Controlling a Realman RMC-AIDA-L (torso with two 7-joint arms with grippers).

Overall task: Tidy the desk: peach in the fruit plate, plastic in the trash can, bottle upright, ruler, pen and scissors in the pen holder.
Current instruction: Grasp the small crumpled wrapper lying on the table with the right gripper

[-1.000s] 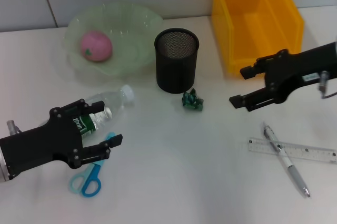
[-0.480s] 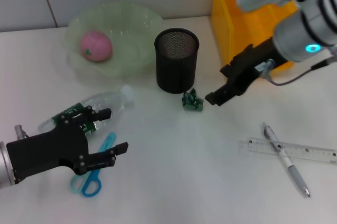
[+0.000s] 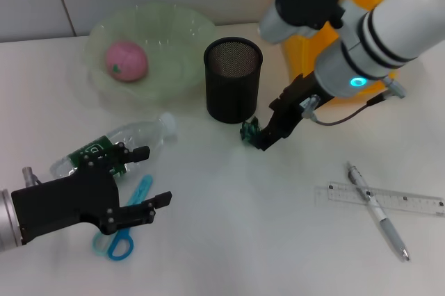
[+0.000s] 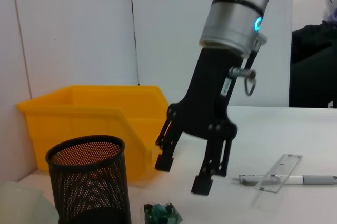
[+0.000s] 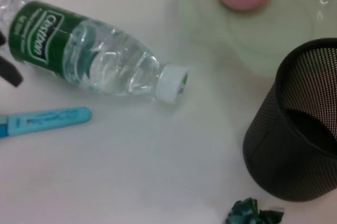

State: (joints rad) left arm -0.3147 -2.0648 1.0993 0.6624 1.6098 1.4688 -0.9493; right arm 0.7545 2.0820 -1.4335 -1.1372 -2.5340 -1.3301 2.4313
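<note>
Head view showed us the crumpled green plastic [image 3: 252,133] lying on the white desk [image 3: 229,240], just in front of the black mesh pen holder [image 3: 233,80] near the desk's middle. Our right gripper [image 3: 273,126] hung directly over the plastic's right side, its two black fingers spread apart and pointing down; from the left wrist view the fingertips looked raised a little above the desk with nothing between them, and we could not tell from the head view whether either tip touched the wad.

Behind the holder, toward the far left, the pale green fruit plate [image 3: 174,32] held the pink peach [image 3: 126,60]. The yellow trash can [image 3: 316,46] stood at the far right edge, mostly hidden behind our right arm.

Toward the near left, the bottle [image 3: 115,144] lay on its side, white cap pointing to the holder, green label turned up. The blue scissors [image 3: 118,230] lay just in front of it. Our left gripper [image 3: 146,178] hovered over the scissors beside the bottle, fingers spread wide and empty.

At the near right, the clear ruler lay crossed over the pen, well apart from both grippers.
</note>
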